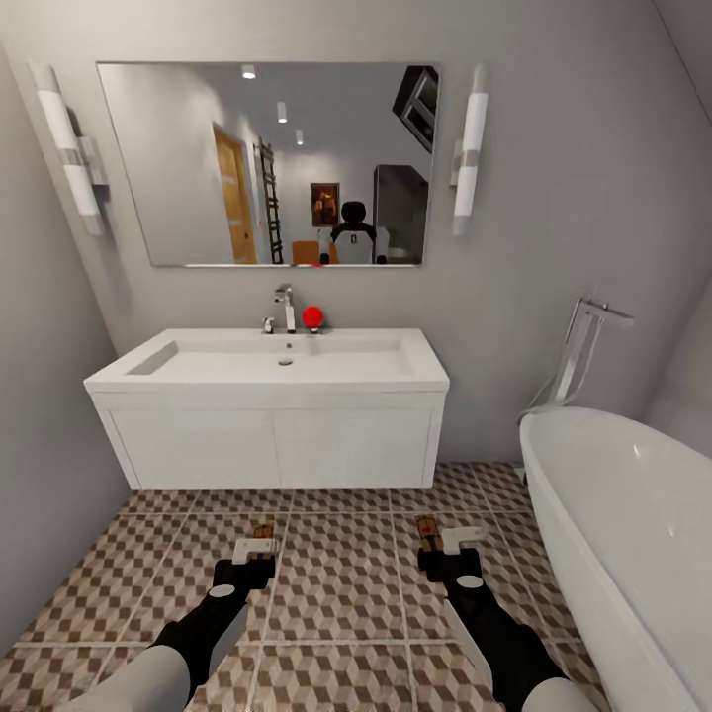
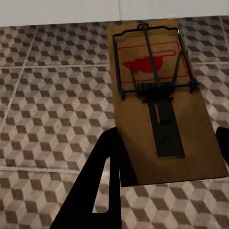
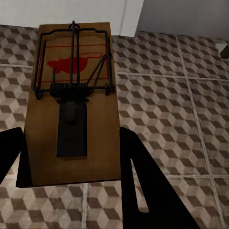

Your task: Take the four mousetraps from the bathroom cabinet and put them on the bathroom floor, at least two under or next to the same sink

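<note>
White porcelain meets my head view: the sink (image 1: 282,364) hangs on the grey wall under a mirror (image 1: 267,163), with a chrome tap (image 1: 286,307) and a small red ball (image 1: 312,316) on its back rim; its basin holds nothing I can see. The bathtub (image 1: 633,534) curves in on my right. Both my arms reach forward over the bathroom floor (image 1: 336,583), in front of the vanity. My left claw (image 1: 259,542) and my right claw (image 1: 435,539) each carry a small brown mousetrap, mere slivers from here.

My left wrist view gives what the head cannot: the left mousetrap (image 2: 160,95) is a plain wooden board with a red mouse printed on it, a dark wire bar and a coil spring. My dark fingers (image 2: 102,186) close on its near end, one at each long edge, and it is held above the tiles, the vanity's white base just past it.

My right wrist view shows the right mousetrap (image 3: 74,105) likewise gripped at its near end between my fingers (image 3: 143,186), above the tiles, with a white corner and grey wall beyond.
</note>
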Tool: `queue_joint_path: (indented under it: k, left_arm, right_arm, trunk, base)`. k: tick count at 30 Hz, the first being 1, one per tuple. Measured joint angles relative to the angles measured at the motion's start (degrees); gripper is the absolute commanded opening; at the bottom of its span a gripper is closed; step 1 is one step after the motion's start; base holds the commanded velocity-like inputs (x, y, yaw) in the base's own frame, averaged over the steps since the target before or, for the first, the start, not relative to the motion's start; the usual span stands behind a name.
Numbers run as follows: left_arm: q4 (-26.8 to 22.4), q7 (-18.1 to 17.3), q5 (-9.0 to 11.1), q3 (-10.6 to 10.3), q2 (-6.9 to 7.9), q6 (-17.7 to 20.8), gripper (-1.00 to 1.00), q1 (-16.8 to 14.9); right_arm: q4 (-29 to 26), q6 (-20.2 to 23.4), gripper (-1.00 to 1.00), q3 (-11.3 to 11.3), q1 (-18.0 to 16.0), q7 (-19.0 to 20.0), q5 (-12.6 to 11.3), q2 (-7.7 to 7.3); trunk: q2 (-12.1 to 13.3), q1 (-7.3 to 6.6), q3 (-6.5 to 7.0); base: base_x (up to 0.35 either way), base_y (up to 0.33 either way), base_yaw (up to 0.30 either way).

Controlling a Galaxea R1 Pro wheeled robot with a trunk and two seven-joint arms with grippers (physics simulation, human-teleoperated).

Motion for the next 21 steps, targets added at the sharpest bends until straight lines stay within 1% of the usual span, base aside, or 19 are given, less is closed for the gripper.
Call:
queue_joint_path:
  k: [21]
  left_arm:
    - [0.0, 0.0, 0.0, 0.0, 0.00, 0.0, -1.00, 0.0]
  right_arm:
    - [0.0, 0.0, -1.00, 0.0, 0.0, 0.0, 0.0, 0.01]
  trunk:
    - [-8.4, 4.61, -5.57]
  base:
    - [0.000, 0.000, 0.000]
